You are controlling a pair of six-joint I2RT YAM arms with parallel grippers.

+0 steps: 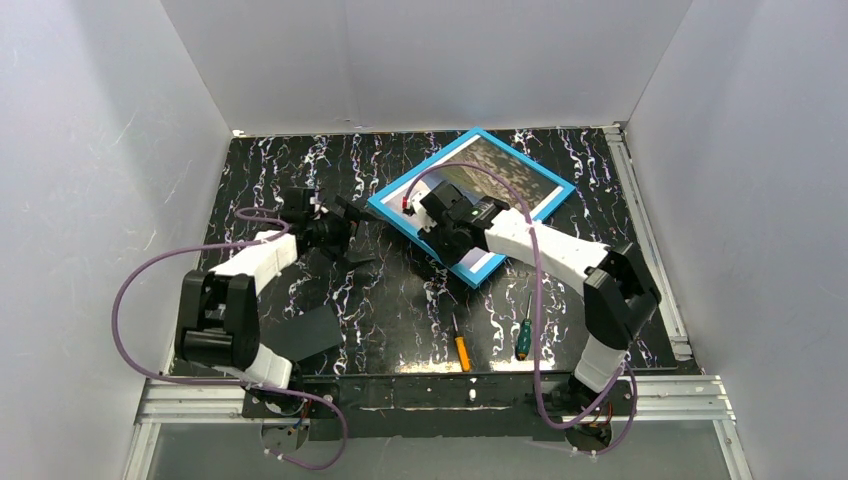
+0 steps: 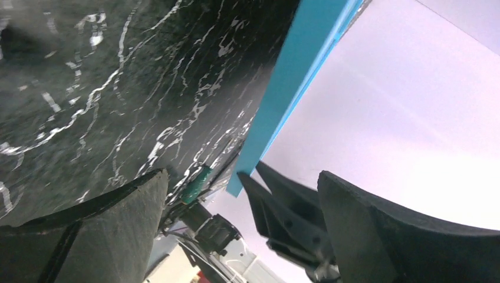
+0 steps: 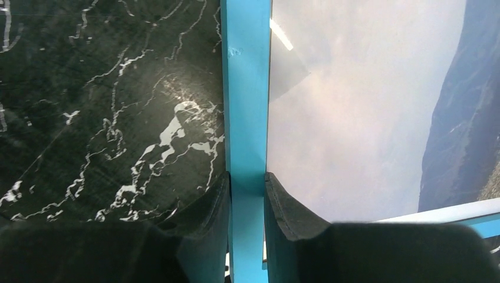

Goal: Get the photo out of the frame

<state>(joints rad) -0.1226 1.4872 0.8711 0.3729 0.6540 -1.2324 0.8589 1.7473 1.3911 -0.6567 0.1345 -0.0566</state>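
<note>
You are at the gripping step. Your right gripper (image 3: 246, 180) is pinching one blue side bar of the frame (image 3: 246, 88), with one finger on the outer side and the other on the picture side. The photo (image 3: 354, 118) sits inside the frame, picture side up, at the far middle of the table (image 1: 400, 310). Your left gripper (image 2: 242, 183) is spread wide just beside a corner of the frame and holds nothing. Next, I judge, you must tip the frame so its back can be reached; keep the pinch firm, because the thin bar could slip.
</note>
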